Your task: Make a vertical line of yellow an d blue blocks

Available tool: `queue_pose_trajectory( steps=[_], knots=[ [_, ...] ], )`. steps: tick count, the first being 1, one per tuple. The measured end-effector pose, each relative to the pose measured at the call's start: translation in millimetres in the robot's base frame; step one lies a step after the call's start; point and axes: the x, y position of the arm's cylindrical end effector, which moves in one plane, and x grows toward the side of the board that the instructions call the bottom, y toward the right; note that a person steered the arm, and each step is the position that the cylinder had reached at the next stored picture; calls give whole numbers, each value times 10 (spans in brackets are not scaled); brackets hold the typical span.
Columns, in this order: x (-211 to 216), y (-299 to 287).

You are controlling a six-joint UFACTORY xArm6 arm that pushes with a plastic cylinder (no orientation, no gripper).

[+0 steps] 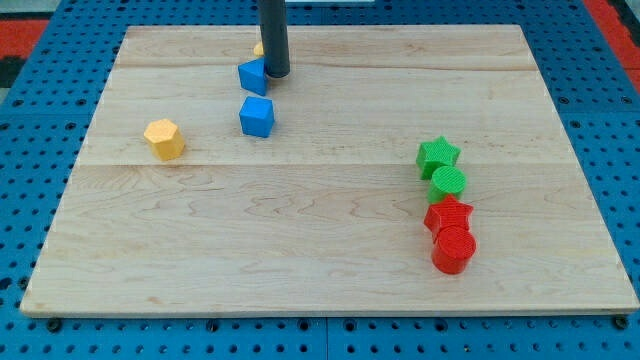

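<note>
My tip (277, 73) stands near the view's top, just right of the upper blue block (253, 76) and touching or almost touching it. A second blue block (257, 116) lies just below that one. A yellow block (259, 48) peeks out behind the rod at its left, mostly hidden. A yellow hexagonal block (164, 139) sits alone at the left, well away from the tip.
At the right, a green star (438, 157), a green cylinder (449, 182), a red star (448, 215) and a red cylinder (454, 248) form a near-vertical column. The wooden board (330, 270) lies on a blue pegboard.
</note>
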Motion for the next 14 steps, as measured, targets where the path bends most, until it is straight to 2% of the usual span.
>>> queue_pose_trajectory(
  steps=[1,2,3,5,10,11,12,14],
  knots=[
    [252,197],
    [605,123],
    [600,-268],
    [112,-777],
    [4,215],
    [27,843],
    [233,931],
    [341,394]
  ],
)
